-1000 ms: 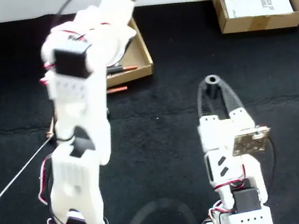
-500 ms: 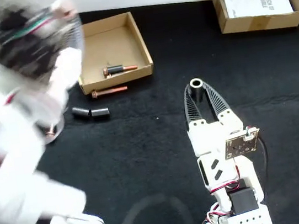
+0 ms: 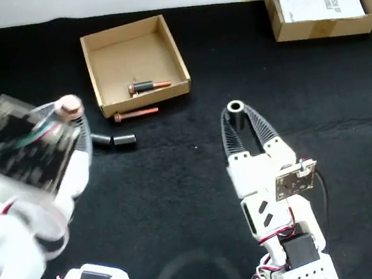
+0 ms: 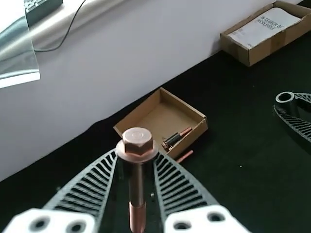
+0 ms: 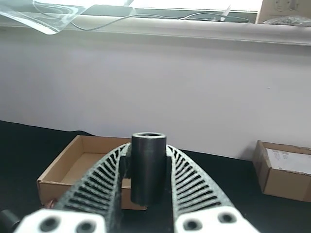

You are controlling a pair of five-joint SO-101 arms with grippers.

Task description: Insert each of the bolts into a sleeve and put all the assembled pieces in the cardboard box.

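Mating step in hand: the left gripper (image 4: pixel 137 154) pinches a copper bolt (image 4: pixel 137 141) head up, raised over the left part of the surface. The right gripper (image 5: pixel 148 148) pinches a black sleeve (image 5: pixel 148 170) upright, bore open on top, near mid-surface. Next move likely calls for bringing the two together, lining the shank with the bore and pushing through; alignment looks like the tricky part. The surface (image 3: pixel 178 182) is black cloth, with a white wall (image 5: pixel 194 87) behind. The cardboard box (image 3: pixel 126 58) at the back holds one assembled piece (image 3: pixel 147 86). A second box (image 3: pixel 309 30) with paper sits far right. Just in front of the cardboard box: a loose bolt (image 3: pixel 134 114) and two loose sleeves (image 3: pixel 124 140).
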